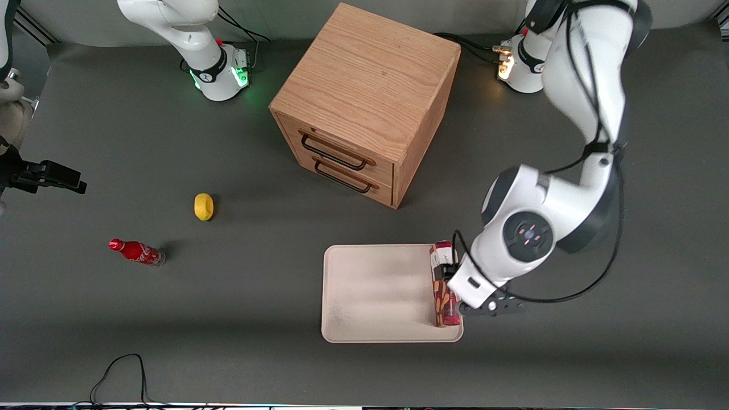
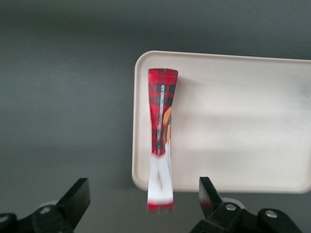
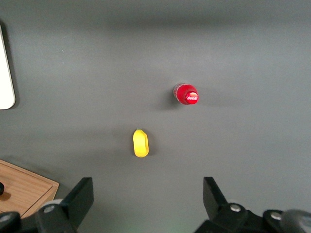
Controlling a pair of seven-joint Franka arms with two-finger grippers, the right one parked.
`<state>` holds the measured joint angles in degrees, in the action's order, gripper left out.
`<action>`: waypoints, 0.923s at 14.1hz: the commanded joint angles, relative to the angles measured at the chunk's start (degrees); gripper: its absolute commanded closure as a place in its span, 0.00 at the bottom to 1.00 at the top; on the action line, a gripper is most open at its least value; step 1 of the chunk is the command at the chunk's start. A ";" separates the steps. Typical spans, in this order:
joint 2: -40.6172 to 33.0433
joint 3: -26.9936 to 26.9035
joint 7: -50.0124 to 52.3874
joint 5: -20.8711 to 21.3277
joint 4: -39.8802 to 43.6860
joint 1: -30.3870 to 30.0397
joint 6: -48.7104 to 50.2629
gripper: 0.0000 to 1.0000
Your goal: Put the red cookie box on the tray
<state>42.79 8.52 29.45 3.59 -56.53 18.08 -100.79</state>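
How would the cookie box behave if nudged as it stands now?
The cookie box stands on a narrow edge by the tray's rim, so it would likely tip. It looks like thin, light carton. The open gripper straddles it without contact.

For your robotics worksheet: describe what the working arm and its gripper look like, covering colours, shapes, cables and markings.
The left arm is glossy white with rounded links and dark grey joint bands. A round dark cap on one joint bears small red marks. Thin black cables loop along it. Its gripper, above the red cookie box at the tray edge, has black angular jaws, spread apart.
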 commanded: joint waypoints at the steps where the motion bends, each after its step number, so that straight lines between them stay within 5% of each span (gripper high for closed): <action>1: -9.63 -0.35 6.30 0.89 -2.45 0.64 7.16 0.00; 7: -20.72 -0.44 5.80 1.86 -4.46 -1.54 17.82 0.00; 13: -36.36 -0.35 -6.49 0.81 -26.06 -12.35 11.59 0.00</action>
<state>14.06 7.91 26.83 4.95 -71.55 8.94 -85.19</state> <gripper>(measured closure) 0.000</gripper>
